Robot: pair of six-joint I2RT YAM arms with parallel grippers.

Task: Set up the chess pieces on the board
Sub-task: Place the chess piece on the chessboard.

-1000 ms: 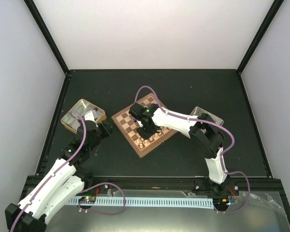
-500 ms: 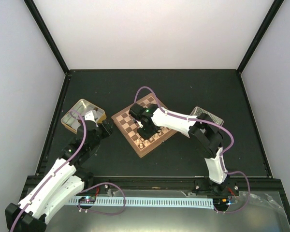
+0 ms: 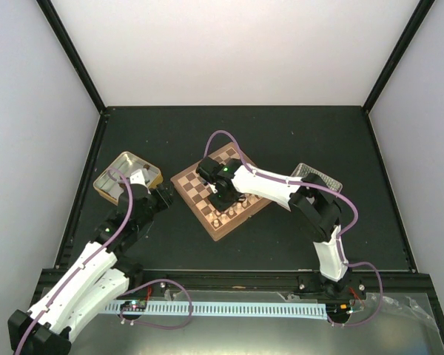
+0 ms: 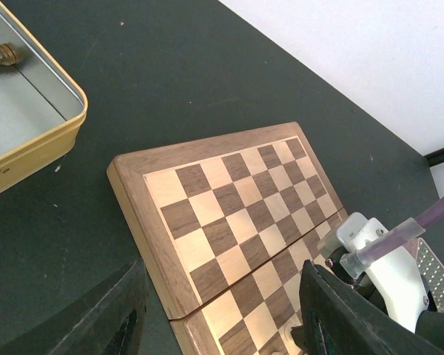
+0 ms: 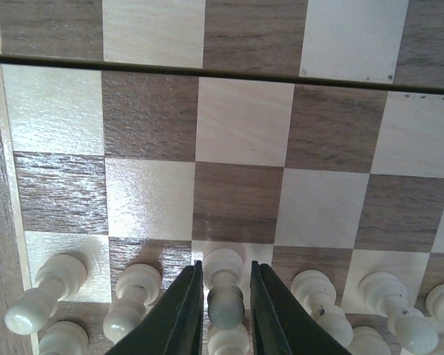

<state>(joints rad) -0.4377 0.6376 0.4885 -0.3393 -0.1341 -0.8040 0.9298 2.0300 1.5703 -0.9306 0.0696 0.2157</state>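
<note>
Top: high, looking down over the whole table (image 3: 296,133). Left wrist: low, oblique, near the chessboard (image 4: 229,214). Right wrist: steeply down, very close. Shared by all: chessboard.

Black tabletop (image 3: 296,133), enclosed by white walls (image 3: 237,52) on three sides, with black corner posts (image 3: 72,55). An open gold-sided tin (image 4: 44,144) sits on the left part of the table with dark brown pieces (image 4: 1,55) on its pale floor; a second tin with a perforated metal face (image 4: 440,274) sits on the right part, partly hidden. A white slotted cable duct (image 3: 237,308) runs along the near edge.
</note>
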